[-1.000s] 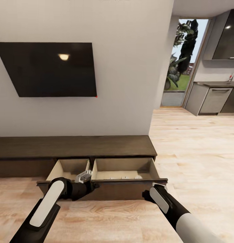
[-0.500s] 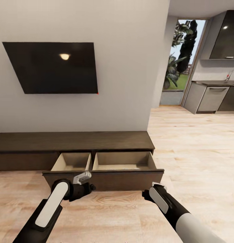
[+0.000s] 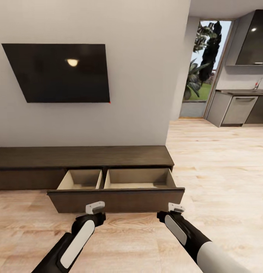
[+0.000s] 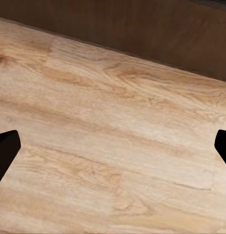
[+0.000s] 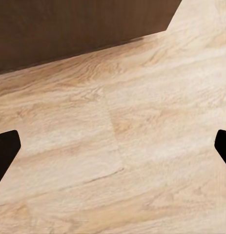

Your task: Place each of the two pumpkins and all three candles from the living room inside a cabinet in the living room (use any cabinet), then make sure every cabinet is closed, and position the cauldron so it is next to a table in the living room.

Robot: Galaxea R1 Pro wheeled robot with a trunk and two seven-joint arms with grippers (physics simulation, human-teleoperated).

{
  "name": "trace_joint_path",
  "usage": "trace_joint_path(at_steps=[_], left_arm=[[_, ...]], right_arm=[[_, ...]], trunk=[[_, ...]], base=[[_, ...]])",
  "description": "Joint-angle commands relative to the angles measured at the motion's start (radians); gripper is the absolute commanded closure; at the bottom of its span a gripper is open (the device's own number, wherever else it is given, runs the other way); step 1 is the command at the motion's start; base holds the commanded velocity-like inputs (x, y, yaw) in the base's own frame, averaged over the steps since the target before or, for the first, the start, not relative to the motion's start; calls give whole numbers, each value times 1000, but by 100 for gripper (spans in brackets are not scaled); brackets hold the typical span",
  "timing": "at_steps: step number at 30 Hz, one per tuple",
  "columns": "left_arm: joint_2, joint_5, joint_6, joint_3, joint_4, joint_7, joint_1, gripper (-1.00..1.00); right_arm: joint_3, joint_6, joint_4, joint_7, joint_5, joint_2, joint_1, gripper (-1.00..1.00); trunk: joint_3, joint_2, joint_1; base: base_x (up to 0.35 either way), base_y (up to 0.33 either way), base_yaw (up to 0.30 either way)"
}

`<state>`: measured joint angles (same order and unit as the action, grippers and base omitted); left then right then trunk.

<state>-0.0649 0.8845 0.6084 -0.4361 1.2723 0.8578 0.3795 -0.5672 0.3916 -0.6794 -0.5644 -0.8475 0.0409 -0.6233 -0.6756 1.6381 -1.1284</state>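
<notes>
Your long, low dark-brown wood cabinet (image 3: 82,157) stands against the wall with two pale-lined drawers (image 3: 116,184) pulled out (contents hidden). Your left gripper (image 4: 113,146) and right gripper (image 5: 113,146) hang over the wood floor (image 3: 222,170), fingers spread wide, empty.

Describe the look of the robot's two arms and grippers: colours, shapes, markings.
Both arms are glossy black tubes carrying long rounded white panels along their tops; the right arm widens into a large white shell near the bottom edge, while the left arm stays slimmer. Each wrist ends in a small light-grey block. The fingertips are plain black. No cables or markings show.
</notes>
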Motion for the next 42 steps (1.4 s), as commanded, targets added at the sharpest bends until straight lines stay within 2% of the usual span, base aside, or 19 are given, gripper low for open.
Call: trace_joint_path(at_steps=[1, 4, 7, 8, 9, 11, 12, 14, 16, 17, 19, 23, 27, 31, 33, 37, 42], left_arm=[[-1, -2, -53, -29, -28, 8, 1, -100], [-2, -15, -152, -96, -79, 8, 1, -100], [-2, -25, -183, -138, -93, 7, 1, -100], [-3, -39, -212, -156, -100, 7, 1, -100], [-3, -46, -226, -161, -104, 7, 1, -100], [-3, -86, -301, -183, -133, -6, 1, -100], [-3, -116, -353, -203, -167, -29, 1, -100], [-3, -138, -391, -223, -202, -56, 1, -100], [-3, -150, -412, -235, -226, -79, 1, -100], [-3, -157, -424, -242, -239, -93, 1, -100], [-3, -160, -430, -246, -245, -100, 1, -100], [-2, -181, -446, -257, -251, -106, 1, -100], [-1, -223, -459, -262, -251, -107, 1, -100], [0, -278, -487, -268, -242, -108, 1, -100], [2, -295, -507, -270, -245, -108, 1, -100], [12, -311, -549, -286, -248, -108, 1, -100], [15, -315, -561, -292, -250, -108, 1, -100]], right_arm=[[-16, -17, -2, -7, -6, 1, -1, -100], [-33, -89, -1, -5, -6, 1, 5, -100], [-67, -146, 1, -5, -7, 2, 11, -100], [-95, -183, 1, -5, -7, 2, 12, -100], [-105, -195, 2, -6, -8, 2, 12, -100], [-135, -246, 3, -6, -9, 2, 12, -100], [-147, -281, 4, -6, -10, 2, 12, -100], [-154, -314, 4, -5, -8, 1, 13, -100], [-161, -354, 4, -2, -6, 1, 13, -100], [-177, -409, 7, 5, -8, 2, 13, -100], [-199, -469, 15, 15, -9, 3, 14, -100], [-253, -590, 121, 55, -7, 0, 14, -100], [-267, -634, 213, 86, -3, -5, 14, -100], [-270, -670, 242, 94, -4, -14, 14, -100], [-270, -678, 245, 95, -4, -15, 14, -100], [-269, -709, 248, 103, -3, -15, 14, -100], [-268, -748, 250, 153, -4, -14, 14, -100]], trunk=[[-4, 8, -4], [-14, 29, -15], [-23, 50, -27], [-26, 57, -31], [-29, 64, -35], [-36, 78, -42], [-39, 85, -46], [-45, 99, -54], [-51, 113, -61], [-54, 120, -65], [-61, 134, -73], [-73, 162, -88], [-86, 190, -104], [-98, 218, -119], [-104, 232, -127], [-117, 260, -142], [-133, 295, -161]], base=[[0, 0, 0], [0, 0, 0], [0, 0, 0], [0, 0, 0], [0, 0, 0], [0, 0, 0], [0, 0, 0], [0, 0, 0], [0, 0, 0], [0, 0, 0], [0, 0, 0], [0, 0, 0], [0, 0, 0], [0, 0, 0], [0, 0, 0], [0, 0, 0], [0, 0, 0]])
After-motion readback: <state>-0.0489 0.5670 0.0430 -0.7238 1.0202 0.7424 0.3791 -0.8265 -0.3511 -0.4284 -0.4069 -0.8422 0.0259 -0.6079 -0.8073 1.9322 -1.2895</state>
